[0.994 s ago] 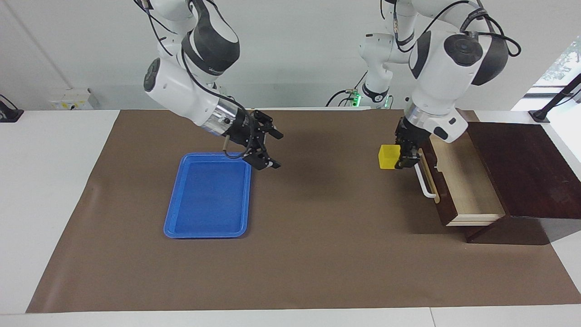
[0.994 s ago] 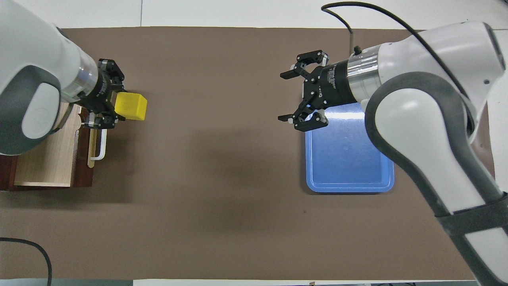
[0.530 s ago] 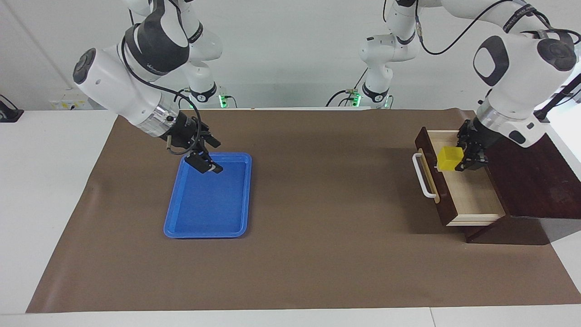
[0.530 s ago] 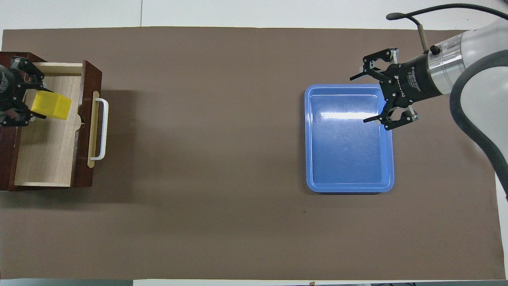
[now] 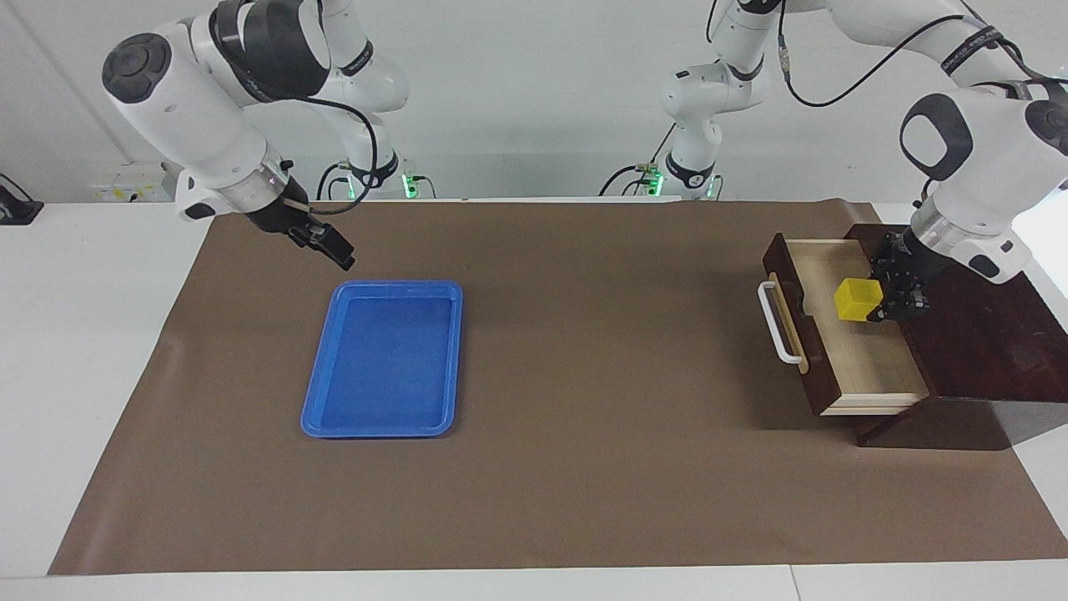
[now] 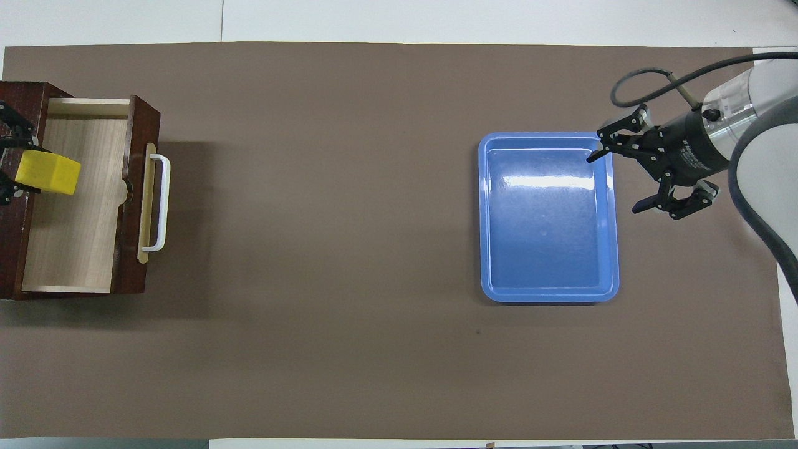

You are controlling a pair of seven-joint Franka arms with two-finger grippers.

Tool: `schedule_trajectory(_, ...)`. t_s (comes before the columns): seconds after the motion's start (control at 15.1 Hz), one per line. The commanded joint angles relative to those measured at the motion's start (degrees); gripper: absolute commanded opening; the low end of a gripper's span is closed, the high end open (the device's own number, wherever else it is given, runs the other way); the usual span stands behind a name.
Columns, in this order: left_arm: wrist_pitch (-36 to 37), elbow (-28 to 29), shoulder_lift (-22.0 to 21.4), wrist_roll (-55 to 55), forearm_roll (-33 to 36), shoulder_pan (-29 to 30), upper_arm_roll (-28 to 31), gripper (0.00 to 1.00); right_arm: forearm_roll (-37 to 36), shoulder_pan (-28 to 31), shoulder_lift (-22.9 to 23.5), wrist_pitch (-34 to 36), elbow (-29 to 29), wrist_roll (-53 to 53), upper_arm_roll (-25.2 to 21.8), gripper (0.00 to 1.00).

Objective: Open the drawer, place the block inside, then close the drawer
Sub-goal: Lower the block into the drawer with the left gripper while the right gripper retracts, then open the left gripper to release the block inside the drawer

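Placing step, drawer already pulled out. The drawer (image 5: 843, 334) stands open from its dark wooden box (image 5: 976, 317) at the left arm's end of the tabletop (image 5: 584, 484), its white handle (image 5: 776, 324) toward the middle of the tabletop. The left gripper (image 5: 886, 294) has its jaws clenched on the yellow block (image 5: 858, 299) and holds it over the pale drawer floor, close to the edge where the drawer meets the box; in the overhead view the block (image 6: 47, 173) lies over that same inner edge. Whether the block already rests on the drawer floor cannot be told.

The likely next move is to lower the block until it sits on the floor, release it, lift clear of the drawer walls, then push the front shut by the handle. The block sits near the box's front edge, so a placement more toward the handle would seem safer for closing.

The right gripper (image 6: 648, 178) is moving away with jaws released, over the brown mat just beside the blue tray (image 5: 317, 401), toward the right arm's end. The tray holds nothing and lies well apart from the drawer; nothing stands in front of the drawer.
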State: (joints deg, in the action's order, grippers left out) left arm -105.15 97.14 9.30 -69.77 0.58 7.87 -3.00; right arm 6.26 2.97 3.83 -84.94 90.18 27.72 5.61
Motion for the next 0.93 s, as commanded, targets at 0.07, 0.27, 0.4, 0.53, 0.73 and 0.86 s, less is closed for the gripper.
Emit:
schedule_trajectory(0.07,-3.65,5.96,-3.41,-2.29,-1.01,0.48,-0.16,0.0,-6.51,1.42,-4.43,1.62,0.79,-18.62,0.54,1.0)
schedule_trajectory(0.27,-6.37,6.92,-2.88,-6.86,-2.07,1.63,-0.16,0.0,-8.62,3.26,-5.41,1.54,0.96,-30.48,1.07,1.0)
schedule_trajectory(0.4,-6.99,7.8,-2.88,-8.0,-2.07,1.36,-0.16,0.0,-9.42,3.54,-5.5,0.75,1.58,-34.22,1.16,1.0)
schedule_trajectory(0.53,-7.08,8.5,-2.79,-8.62,-2.07,1.45,-0.16,0.0,-9.07,3.71,-5.59,0.57,2.54,-31.77,1.25,1.0)
schedule_trajectory(0.73,-8.14,10.26,-3.32,-8.89,-2.07,1.54,-0.16,0.0,-8.98,3.71,-6.02,-0.4,3.86,-30.97,1.16,1.0)
schedule_trajectory(0.86,-8.75,12.01,-3.84,-8.8,-2.07,1.19,-0.16,0.0,-8.89,3.8,-5.94,0.04,3.51,-30.62,1.07,1.0)
